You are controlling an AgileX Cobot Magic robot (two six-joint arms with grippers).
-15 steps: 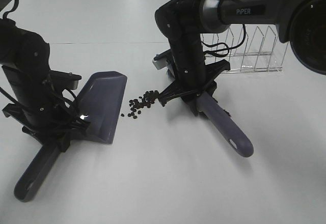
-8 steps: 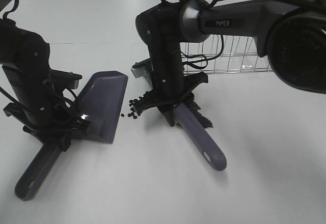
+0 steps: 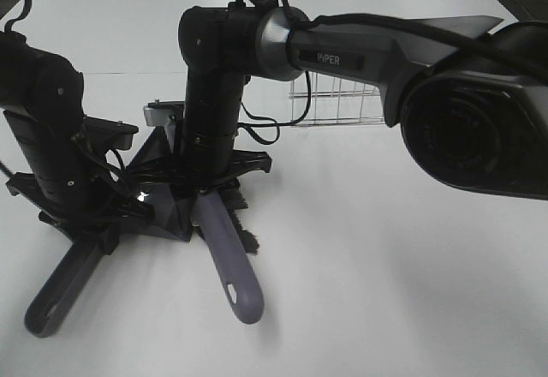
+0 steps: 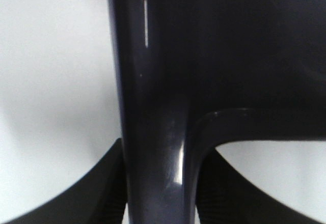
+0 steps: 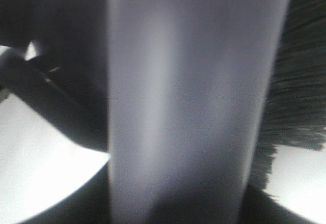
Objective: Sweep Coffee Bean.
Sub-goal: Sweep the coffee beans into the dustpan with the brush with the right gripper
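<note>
While the right arm is covering the mouth of the one dustpan (image 3: 168, 212) in the high view, you are seeing no coffee beans to count; they are likely lying there. The right gripper (image 3: 205, 190) is clamping the one brush (image 3: 229, 266). Left wrist view: the left gripper (image 4: 158, 203) is squeezing the dustpan handle. Right wrist view: bristles (image 5: 295, 81) are flanking the brush handle. Expect light, hard, rolling beans: push, never pinch.

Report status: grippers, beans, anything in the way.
Left gripper shut on dustpan, right gripper shut on brush. Brush at dustpan mouth; coffee beans not visible, right arm overhead. Clear rack behind, well apart.
</note>
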